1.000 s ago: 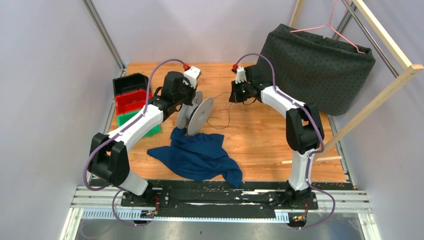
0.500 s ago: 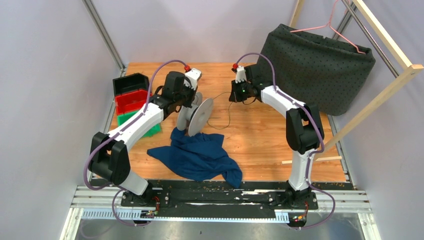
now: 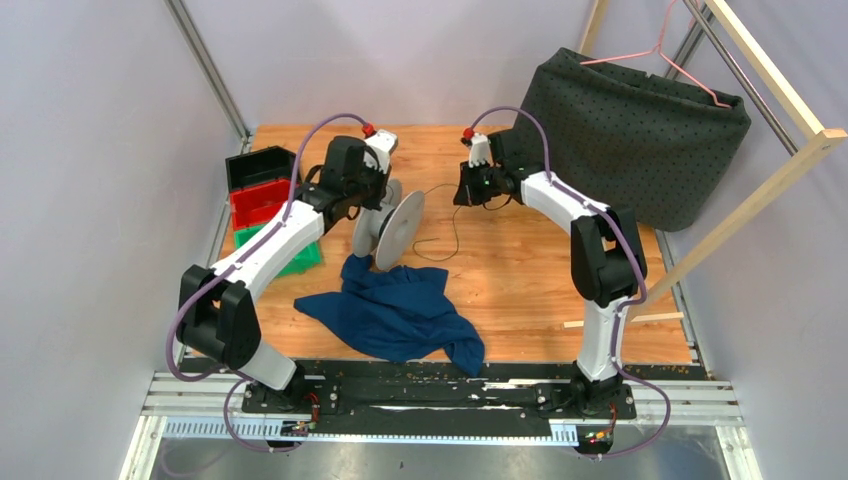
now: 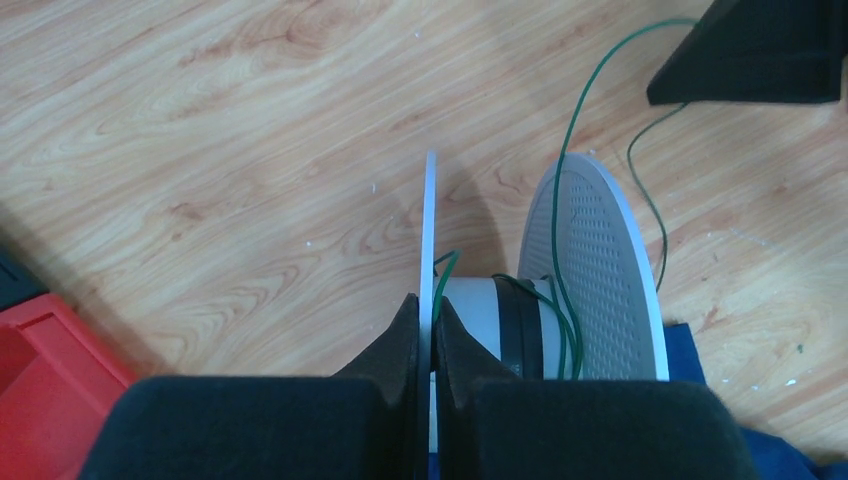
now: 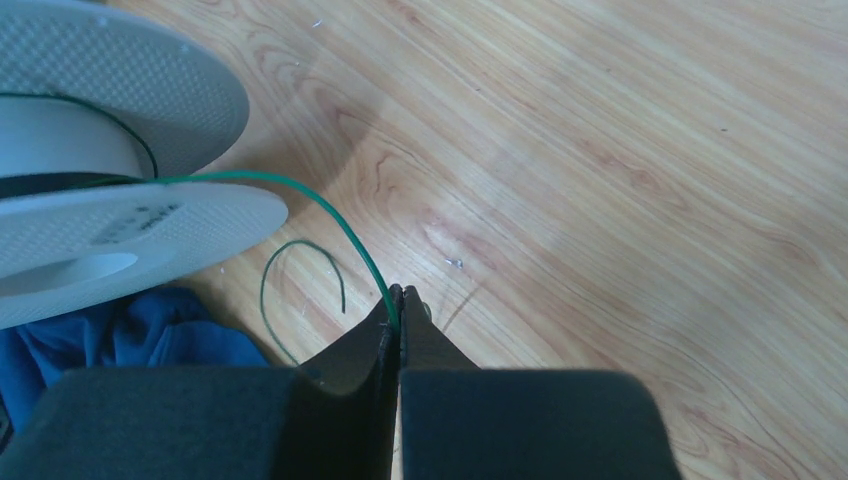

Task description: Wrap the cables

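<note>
A white perforated spool [image 3: 392,226] stands on edge on the wooden table. My left gripper [image 4: 428,312] is shut on the spool's thin left flange [image 4: 429,225]; it shows in the top view [image 3: 372,195] too. A thin green wire [image 4: 572,130] runs off the spool's hub [image 4: 490,320], with a few turns on it. My right gripper [image 5: 400,300] is shut on that wire [image 5: 310,200], which arcs back to the spool [image 5: 120,90]. In the top view the right gripper [image 3: 462,190] sits right of the spool, and slack wire [image 3: 452,235] loops on the table.
A blue cloth [image 3: 400,310] lies just in front of the spool. Black, red and green bins [image 3: 262,200] stand in a row at the left edge. A dark dotted fabric [image 3: 640,130] hangs on a wooden frame at the back right, with a pink hanger [image 3: 660,50] above.
The left arm's wrist has shifted slightly back and left with the spool still held. The right gripper has edged a little left with the wire.
</note>
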